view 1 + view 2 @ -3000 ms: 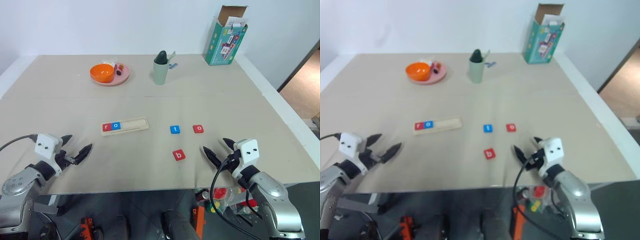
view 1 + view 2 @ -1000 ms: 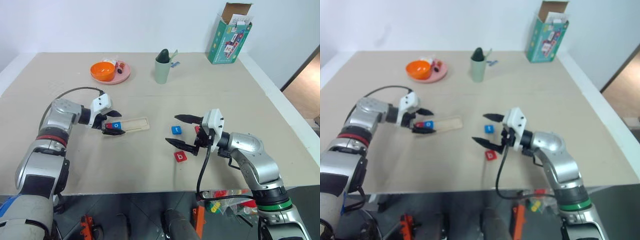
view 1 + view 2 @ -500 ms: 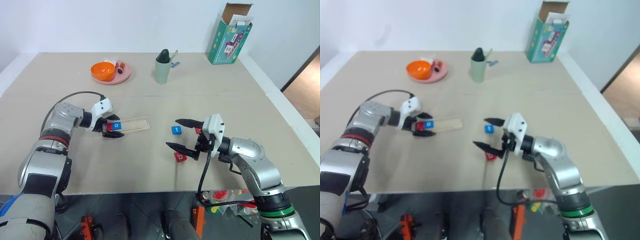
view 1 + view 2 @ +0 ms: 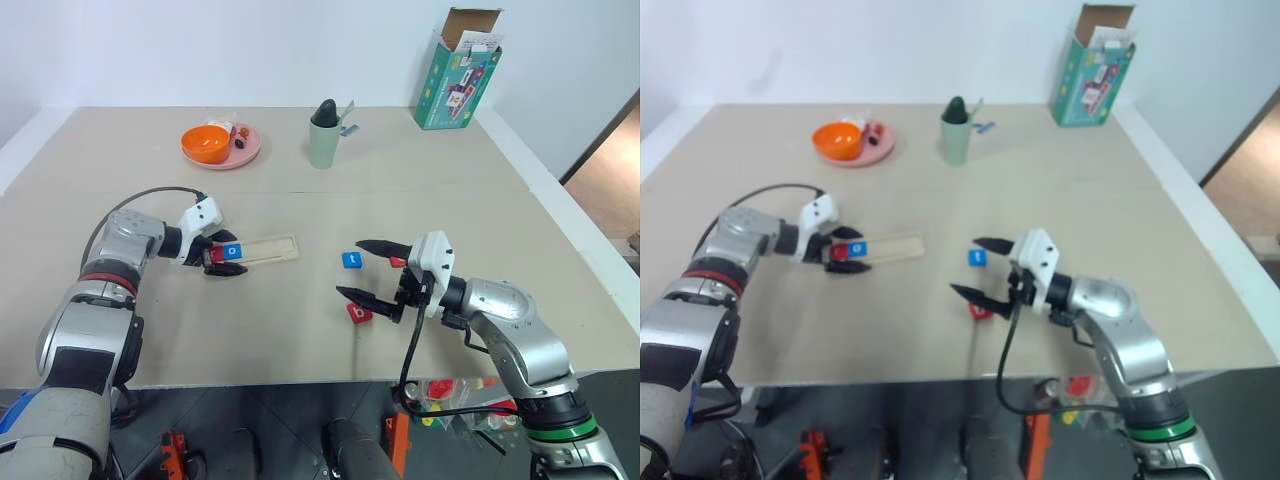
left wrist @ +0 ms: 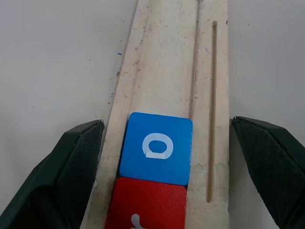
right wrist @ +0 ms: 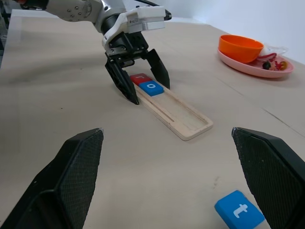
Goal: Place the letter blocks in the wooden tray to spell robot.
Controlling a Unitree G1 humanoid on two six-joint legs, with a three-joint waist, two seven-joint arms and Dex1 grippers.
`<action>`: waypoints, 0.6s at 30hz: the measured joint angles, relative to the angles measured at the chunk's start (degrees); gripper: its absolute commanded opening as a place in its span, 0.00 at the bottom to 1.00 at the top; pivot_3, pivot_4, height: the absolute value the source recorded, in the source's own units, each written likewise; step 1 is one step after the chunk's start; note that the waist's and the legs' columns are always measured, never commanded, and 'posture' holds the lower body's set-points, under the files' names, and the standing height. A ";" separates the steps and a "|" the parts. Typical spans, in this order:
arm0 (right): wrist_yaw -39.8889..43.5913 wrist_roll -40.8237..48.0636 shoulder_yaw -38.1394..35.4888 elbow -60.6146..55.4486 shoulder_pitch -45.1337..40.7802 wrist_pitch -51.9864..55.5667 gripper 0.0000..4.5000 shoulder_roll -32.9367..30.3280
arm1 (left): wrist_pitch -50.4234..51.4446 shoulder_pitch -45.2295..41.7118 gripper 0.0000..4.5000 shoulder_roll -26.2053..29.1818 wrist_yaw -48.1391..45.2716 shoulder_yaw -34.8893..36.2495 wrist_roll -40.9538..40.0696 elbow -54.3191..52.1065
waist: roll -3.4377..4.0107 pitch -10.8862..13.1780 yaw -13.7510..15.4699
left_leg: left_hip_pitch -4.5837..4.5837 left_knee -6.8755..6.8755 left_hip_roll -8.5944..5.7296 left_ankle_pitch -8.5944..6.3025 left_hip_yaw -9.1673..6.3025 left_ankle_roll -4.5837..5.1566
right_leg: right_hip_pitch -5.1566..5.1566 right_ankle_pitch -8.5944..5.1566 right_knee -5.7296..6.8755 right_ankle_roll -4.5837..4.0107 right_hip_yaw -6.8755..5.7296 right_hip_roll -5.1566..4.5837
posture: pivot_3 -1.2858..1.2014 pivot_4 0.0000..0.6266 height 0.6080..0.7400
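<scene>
- Two letter blocks already sat in the wooden tray (image 4: 262, 249): a red block (image 5: 145, 209) at its end and a blue o block (image 5: 156, 148) touching it, both lying between the left gripper's (image 4: 223, 253) fingers.
- That left gripper stood wide, one finger on each side of the tray, gripping nothing; it looked placed to steady the tray and should stay clear of the bare slot beyond the blue o block.
- Three blocks lay loose on the tabletop (image 4: 420, 200): a red b block (image 4: 359, 313) just under the right gripper's (image 4: 359, 269) lower finger, a blue t block (image 4: 351, 260) just beyond its fingertips, and another red block (image 4: 398, 262) partly hidden behind its upper finger.
- Right gripper was wide too and empty.
- Next in the word was b, so the right gripper would best tip down over the red b block, grip its edges squarely, avoid nudging the t, and set it flat against the blue o block.
</scene>
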 measured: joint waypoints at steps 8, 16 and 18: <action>-0.17 0.00 -0.01 -0.34 0.21 0.51 1.00 -0.07 | 1.13 0.00 0.71 0.25 -0.48 0.75 0.06 0.14 | 0.00 0.00 -0.14 | 0.05 0.00 0.00 0.00 0.00 0.00 | 0.00 -0.02 0.08 -0.02 0.03 0.02 | 0.52 0.24 1.00; 0.01 -0.02 0.06 -0.25 0.02 0.57 1.00 -0.04 | -0.39 0.29 0.71 0.79 -2.30 0.57 0.59 -0.30 | 0.00 0.00 -0.20 | 0.04 -0.02 0.00 0.00 0.00 0.00 | 0.00 -0.06 0.08 -0.02 0.03 0.02 | 0.52 0.24 1.00; 0.02 -0.02 0.08 -0.10 -0.21 0.56 1.00 0.02 | -1.84 0.98 0.71 0.91 -4.08 0.09 0.75 -1.55 | 0.00 0.00 -0.12 | 0.04 -0.02 0.00 0.00 0.00 0.00 | 0.00 -0.06 0.09 -0.03 0.02 0.02 | 0.52 0.24 1.00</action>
